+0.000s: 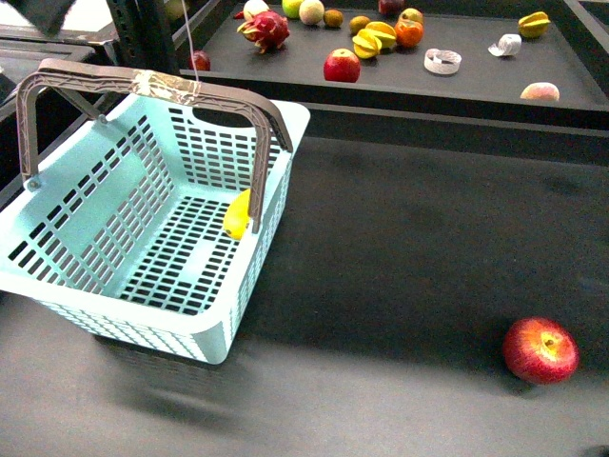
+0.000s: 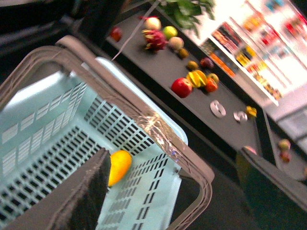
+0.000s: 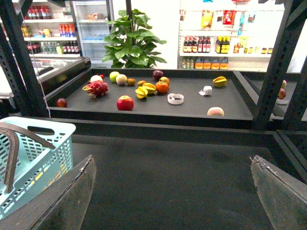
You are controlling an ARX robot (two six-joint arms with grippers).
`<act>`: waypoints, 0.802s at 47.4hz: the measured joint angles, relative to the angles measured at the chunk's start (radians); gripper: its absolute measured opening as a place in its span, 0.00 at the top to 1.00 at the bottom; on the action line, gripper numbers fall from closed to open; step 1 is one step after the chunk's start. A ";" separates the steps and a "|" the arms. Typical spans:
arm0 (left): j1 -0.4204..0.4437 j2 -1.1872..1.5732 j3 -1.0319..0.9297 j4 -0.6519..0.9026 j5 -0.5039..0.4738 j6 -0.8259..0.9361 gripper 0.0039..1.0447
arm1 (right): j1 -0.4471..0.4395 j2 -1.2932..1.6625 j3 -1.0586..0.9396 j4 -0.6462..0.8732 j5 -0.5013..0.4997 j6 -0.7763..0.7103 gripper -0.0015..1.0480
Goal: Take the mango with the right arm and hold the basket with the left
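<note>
Looking from the front, we saw the turquoise basket (image 1: 114,238) tilted on the dark worktop (image 1: 409,248), with its two grey-brown handles (image 1: 152,86) raised together and bound with clear tape. The mango (image 1: 237,215) lay inside the basket, against the slotted wall on the robot's right side, partly behind one handle. A red apple (image 1: 540,349) rested on the worktop well apart from the basket, on the right. Beyond it, a raised black shelf (image 1: 476,76) carried other fruits, among them a dragon fruit (image 1: 266,30) and a second red apple (image 1: 342,66).

In the left wrist view, our left gripper (image 2: 187,201) had its jaws spread well above the worktop, away from the taped handles, and was not touching them. In the right wrist view, our right gripper (image 3: 172,201) hung above the worktop with jaws wide and nothing between them.
</note>
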 joint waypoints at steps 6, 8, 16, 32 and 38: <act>0.039 -0.079 -0.145 0.216 0.083 0.467 0.46 | 0.000 0.000 0.000 0.000 0.000 0.000 0.08; 0.055 -0.136 -0.185 0.217 0.094 0.550 0.56 | 0.000 0.000 0.000 0.000 0.000 0.000 0.08; 0.104 -0.311 -0.314 0.158 0.136 0.658 0.96 | 0.000 0.000 0.000 0.000 0.000 0.000 0.08; 0.204 -0.617 -0.425 -0.034 0.232 0.671 0.96 | 0.000 0.000 0.000 0.000 0.000 0.000 0.08; 0.204 -0.714 -0.446 -0.111 0.239 0.673 0.96 | 0.000 0.000 0.000 0.000 0.000 0.000 0.08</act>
